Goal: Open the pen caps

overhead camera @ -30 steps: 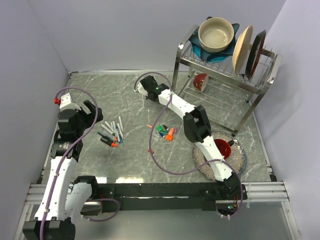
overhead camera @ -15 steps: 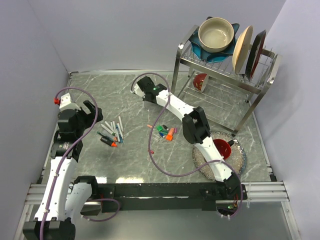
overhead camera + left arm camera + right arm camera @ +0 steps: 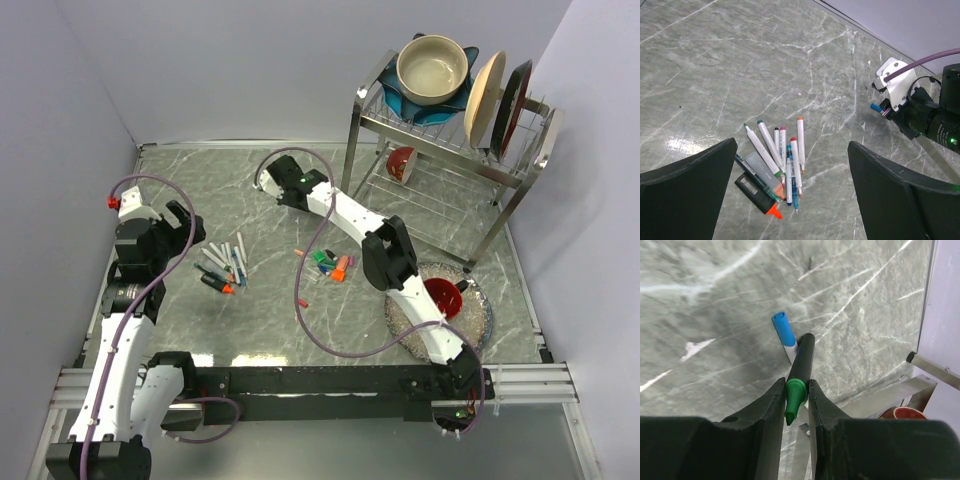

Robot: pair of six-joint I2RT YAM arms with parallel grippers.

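Far across the marbled table (image 3: pixel 250 320), left of the rack (image 3: pixel 450 160), the right claw (image 3: pixel 796 387) pinches a black pen (image 3: pixel 803 355) just above its green tip (image 3: pixel 793 400). Its 2 fingers (image 3: pixel 767 410) press in on the pen from either side. A white pen with a blue cap (image 3: pixel 783 327) pokes out just beside the black one, touching it. Whether the claw clamps that pen too cannot be told. Both pens point away from the claw toward the tabletop, tilted rather than upright.

On the left side, the left claw (image 3: pixel 792 150) hangs above the table with its fingers spread wide, holding nothing. Below it lies a cluster of white pens (image 3: pixel 771 150) with coloured ends — green, black, pink, red and orange. The pens lie side by side, some touching. A black highlighter (image 3: pixel 755 191) with an orange tip lies at the near left of the cluster.

The loose caps (image 3: pixel 330 264) sit in a small heap at mid-table, in green, orange, blue and red. The heap is right of the pen cluster, just left of the right arm, and well apart from both claws.

At the near right, a red bowl (image 3: pixel 447 297) rests on a plate (image 3: pixel 480 322), partly hidden by the right arm. The rack holds 1 large bowl on top and plates standing on edge.
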